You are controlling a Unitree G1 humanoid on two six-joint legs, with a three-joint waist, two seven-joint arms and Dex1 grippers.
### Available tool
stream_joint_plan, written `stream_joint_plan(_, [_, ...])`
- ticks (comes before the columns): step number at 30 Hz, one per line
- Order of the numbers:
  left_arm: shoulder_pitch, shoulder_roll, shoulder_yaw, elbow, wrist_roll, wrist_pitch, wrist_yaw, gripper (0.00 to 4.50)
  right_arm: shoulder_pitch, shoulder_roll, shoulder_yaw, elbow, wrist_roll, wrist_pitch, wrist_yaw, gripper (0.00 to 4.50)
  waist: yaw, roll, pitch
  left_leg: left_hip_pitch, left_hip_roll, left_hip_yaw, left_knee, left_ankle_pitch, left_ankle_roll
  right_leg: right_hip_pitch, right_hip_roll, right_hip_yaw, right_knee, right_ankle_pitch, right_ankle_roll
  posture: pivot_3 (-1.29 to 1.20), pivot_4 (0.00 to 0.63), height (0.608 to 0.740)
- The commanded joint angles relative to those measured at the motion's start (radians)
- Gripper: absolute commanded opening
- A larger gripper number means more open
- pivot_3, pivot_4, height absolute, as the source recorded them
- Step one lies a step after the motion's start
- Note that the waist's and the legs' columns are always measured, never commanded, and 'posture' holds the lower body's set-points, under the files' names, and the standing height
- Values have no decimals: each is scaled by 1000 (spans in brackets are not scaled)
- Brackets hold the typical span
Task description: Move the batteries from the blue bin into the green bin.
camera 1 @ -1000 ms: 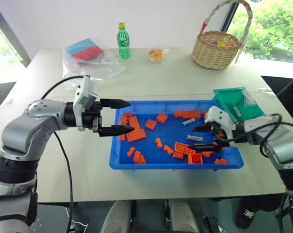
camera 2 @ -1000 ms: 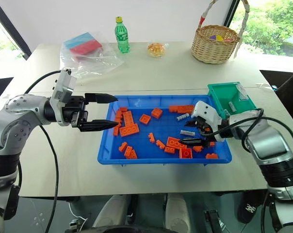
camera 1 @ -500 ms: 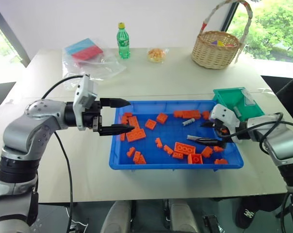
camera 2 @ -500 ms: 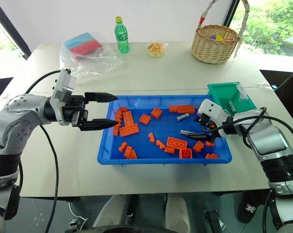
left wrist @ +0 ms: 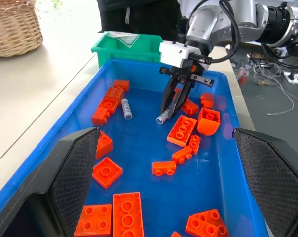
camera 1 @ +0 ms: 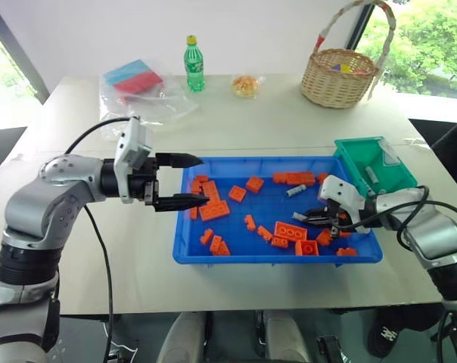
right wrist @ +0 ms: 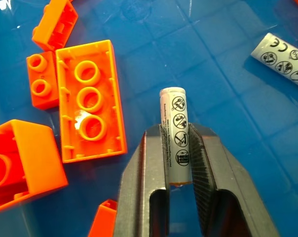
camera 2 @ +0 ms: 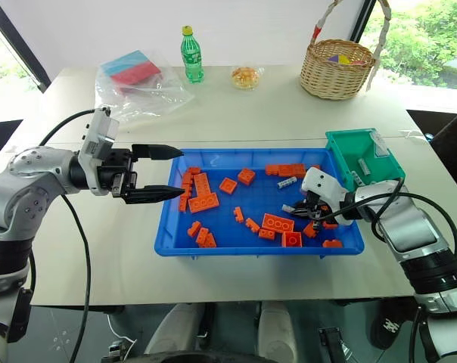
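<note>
In the head views, the right gripper (camera 1: 313, 219) reaches into the large shallow bright-blue plastic bin (camera 1: 184, 249) from the end nearest the small teal-green plastic bin with tall walls (camera 1: 355, 157), which stands on the pale counter (camera 1: 289, 121) touching the blue bin's far right corner. A second small silver-grey cylindrical battery (camera 1: 293, 190) lies loose among the orange studded toy bricks (camera 1: 213, 210). The left gripper (camera 1: 189, 181) hovers over the blue bin's opposite end, its fingers spread and holding nothing.

In the left wrist view, the right gripper (left wrist: 165, 111) points steeply down with the gripped battery (left wrist: 162, 118) sticking out past its tips, the free end close to or on the blue bin's floor (I cannot tell which).

In the right wrist view, the black fingers (right wrist: 204, 173) are closed on the gripped battery's lower half, and its long axis runs straight along the fingers, away from the wrist. It is probably light and rigid, but its smooth printed sleeve looks slippery (a round body can roll or slide out endwise), so a hold nearer its middle would be safer.
</note>
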Motion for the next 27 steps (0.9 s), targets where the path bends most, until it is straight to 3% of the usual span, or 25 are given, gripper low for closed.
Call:
stream_joint_plan(1, [-24,-1,7,-3,-3,-15,-8,4500,-44,-6,-71,-50,38,41,-17,76,0,0,0,0,0,0,0,0,0,0,0,0,0,0,0,0,150,693])
stream_joint_plan(4, [-23,0,8,-1,-2,-15,-11,4500,-101,-11,-136,-58,79,88,-43,76,-1,0,0,0,0,0,0,0,0,0,0,0,0,0,0,0,150,693])
stream_joint_plan(10, [-24,-1,5,5,2,-17,-16,4500,-207,-97,-269,145,29,66,-157,76,3,1,1,0,0,0,-1,0,0,0,0,0,0,0,0,0,150,693])
stream_joint_plan(17, [-39,-16,-4,20,11,-24,-18,4500,-213,-118,-286,304,-53,59,-280,76,-6,2,1,-1,0,1,-1,0,0,-1,0,0,-1,0,-1,0,150,693])
stream_joint_plan(23, [-44,-22,-4,22,13,-25,-16,4500,-222,-94,-245,291,-72,45,-291,3125,-13,3,2,-1,0,1,-2,0,0,-2,0,0,0,1,2,0,150,693])
stream_joint_plan(25, [-43,-21,0,23,13,-25,-16,4500,-251,-79,-229,281,-76,33,-290,3507,-13,3,2,-1,0,1,-1,0,0,-2,0,0,0,1,2,0,150,693])
stream_joint_plan(27, [-42,-20,3,24,14,-25,-16,4500,-291,-51,-210,260,-65,10,-270,3507,-18,3,2,-1,0,2,-1,0,0,-2,0,1,0,1,2,0,150,693])
